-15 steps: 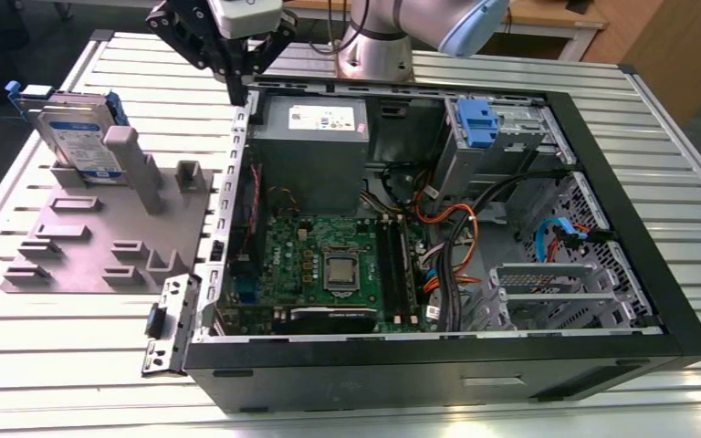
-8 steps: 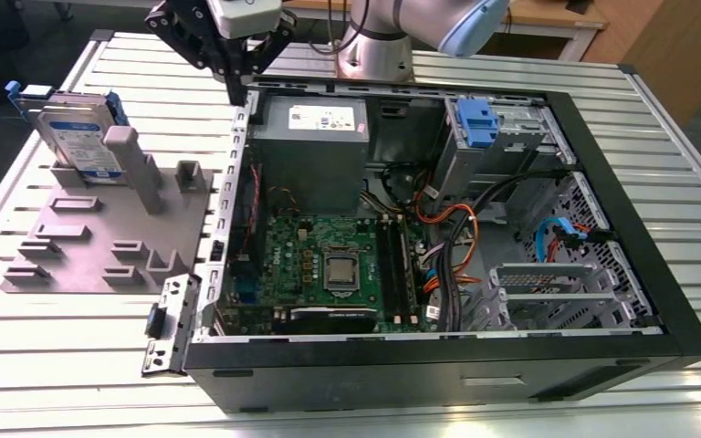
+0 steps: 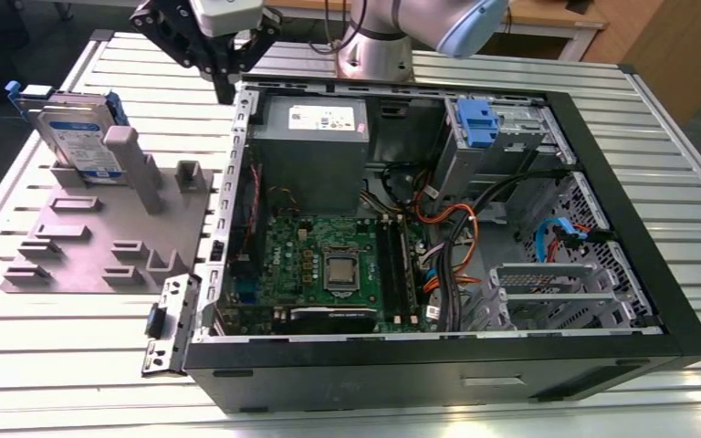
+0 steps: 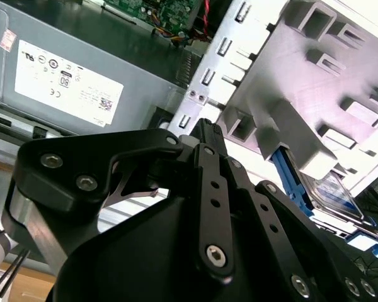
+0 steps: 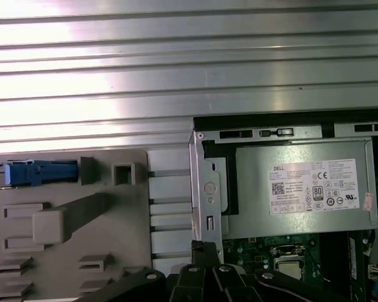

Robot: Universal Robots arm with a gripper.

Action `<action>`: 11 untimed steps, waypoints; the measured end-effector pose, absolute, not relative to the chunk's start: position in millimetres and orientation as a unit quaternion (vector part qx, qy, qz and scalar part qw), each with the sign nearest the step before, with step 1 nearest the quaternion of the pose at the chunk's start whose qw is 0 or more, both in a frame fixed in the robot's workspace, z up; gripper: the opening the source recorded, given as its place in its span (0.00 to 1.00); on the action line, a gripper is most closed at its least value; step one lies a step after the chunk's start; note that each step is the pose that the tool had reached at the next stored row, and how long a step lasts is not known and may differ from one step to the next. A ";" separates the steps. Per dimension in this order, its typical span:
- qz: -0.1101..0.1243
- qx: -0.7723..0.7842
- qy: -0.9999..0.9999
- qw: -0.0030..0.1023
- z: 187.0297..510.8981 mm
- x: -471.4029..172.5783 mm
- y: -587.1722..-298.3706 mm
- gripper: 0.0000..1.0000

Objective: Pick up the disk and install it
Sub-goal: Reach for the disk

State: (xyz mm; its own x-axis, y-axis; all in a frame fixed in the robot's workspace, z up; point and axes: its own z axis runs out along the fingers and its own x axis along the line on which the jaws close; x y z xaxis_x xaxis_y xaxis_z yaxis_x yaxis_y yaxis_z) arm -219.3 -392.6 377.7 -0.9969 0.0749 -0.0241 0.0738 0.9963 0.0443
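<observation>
Exterior view's left: disk (image 3: 77, 137) stands apart from the seemingly closed gripper (image 3: 225, 88).

there is one disk (image 3: 77, 137), one grey fixture plate (image 3: 83, 233) and one open computer case (image 3: 448, 360) on one slatted tabletop (image 3: 649, 128). in the case: one power supply (image 3: 311, 151), one motherboard (image 3: 314, 246), one processor (image 3: 340, 271), one blue latch (image 3: 478, 123). one end effector (image 3: 226, 87).

Black screw-studded claw (image 4: 205, 129), grey-blue arm (image 3: 387, 41)
</observation>
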 end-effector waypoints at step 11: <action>0.022 0.037 0.999 0.013 376.9 -228.9 -392.5 0.11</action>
